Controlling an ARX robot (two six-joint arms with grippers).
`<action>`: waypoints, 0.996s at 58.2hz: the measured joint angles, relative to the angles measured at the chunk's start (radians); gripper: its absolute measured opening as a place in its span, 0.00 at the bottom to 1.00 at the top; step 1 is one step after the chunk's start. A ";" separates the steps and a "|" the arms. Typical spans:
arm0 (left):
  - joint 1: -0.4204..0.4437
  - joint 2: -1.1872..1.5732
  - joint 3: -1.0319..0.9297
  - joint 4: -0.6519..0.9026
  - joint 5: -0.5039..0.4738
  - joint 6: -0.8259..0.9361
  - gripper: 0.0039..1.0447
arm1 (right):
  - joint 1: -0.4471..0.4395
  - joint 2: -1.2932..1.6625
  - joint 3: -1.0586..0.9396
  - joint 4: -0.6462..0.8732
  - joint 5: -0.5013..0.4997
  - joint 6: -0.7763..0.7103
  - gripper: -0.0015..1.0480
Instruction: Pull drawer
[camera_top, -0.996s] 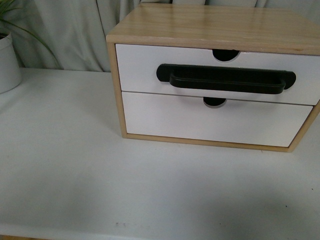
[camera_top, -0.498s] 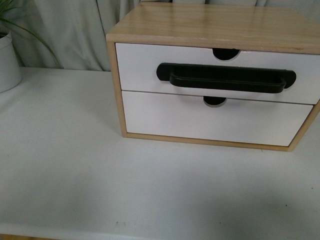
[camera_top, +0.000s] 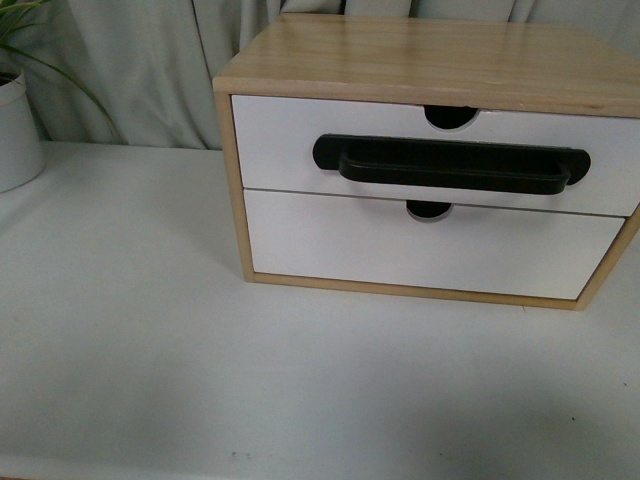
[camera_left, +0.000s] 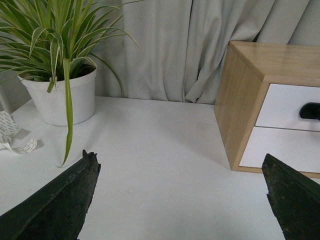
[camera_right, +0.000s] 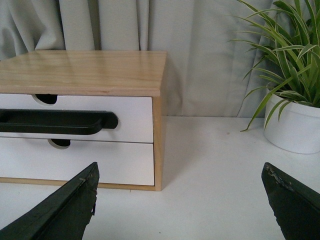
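Left claw, right claw: both spread wide, empty, short of cabinet, ready to close. Drawer: shut flush; black bar handle faces near, offering the grip.

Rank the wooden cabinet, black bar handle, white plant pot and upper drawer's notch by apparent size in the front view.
1. wooden cabinet
2. black bar handle
3. white plant pot, though the frame edge crops it, so its rank against the handle is unsure
4. notch, clearly smallest
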 joint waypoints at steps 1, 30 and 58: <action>0.000 0.000 0.000 0.000 0.000 0.000 0.94 | 0.000 0.000 0.000 0.000 0.000 0.000 0.91; -0.018 0.108 0.021 0.000 -0.090 0.029 0.94 | 0.100 0.141 0.059 -0.101 0.212 0.125 0.91; -0.008 0.850 0.431 0.013 0.623 0.938 0.94 | 0.103 0.791 0.547 -0.389 -0.287 -0.623 0.91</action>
